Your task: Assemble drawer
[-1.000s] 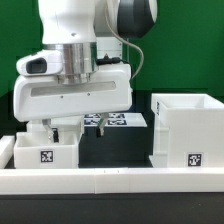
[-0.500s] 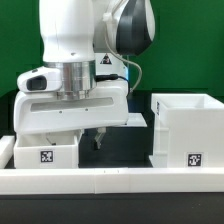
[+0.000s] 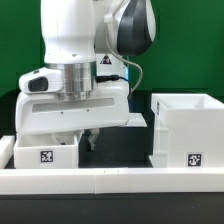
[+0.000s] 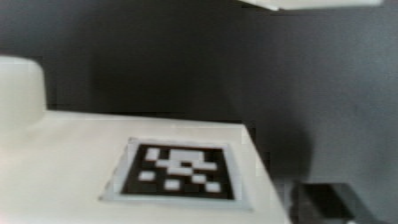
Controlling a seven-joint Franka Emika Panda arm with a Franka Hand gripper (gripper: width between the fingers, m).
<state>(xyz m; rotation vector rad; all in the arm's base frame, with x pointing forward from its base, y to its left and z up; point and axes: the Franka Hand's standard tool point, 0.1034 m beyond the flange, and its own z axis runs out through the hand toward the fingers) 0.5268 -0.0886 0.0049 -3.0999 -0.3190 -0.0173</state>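
A small white drawer box (image 3: 45, 152) with a black-and-white tag stands at the exterior view's left, behind the white front rail. My gripper (image 3: 77, 138) hangs low over the box's right end. One grey finger (image 3: 90, 140) shows just right of the box wall; the other is hidden behind the box. In the wrist view the tagged white panel (image 4: 107, 160) fills the lower left of the frame, and a dark fingertip (image 4: 342, 200) stands apart from its edge by a narrow dark gap. A larger white open box (image 3: 185, 128) with a tag stands at the exterior view's right.
A long white rail (image 3: 110, 180) runs along the front edge of the table. The black table top (image 3: 120, 150) shows between the two boxes. A green wall stands behind the arm.
The arm moved lower, covering the marker board. In the last half second the visible finger shifted slightly toward the small box's wall.
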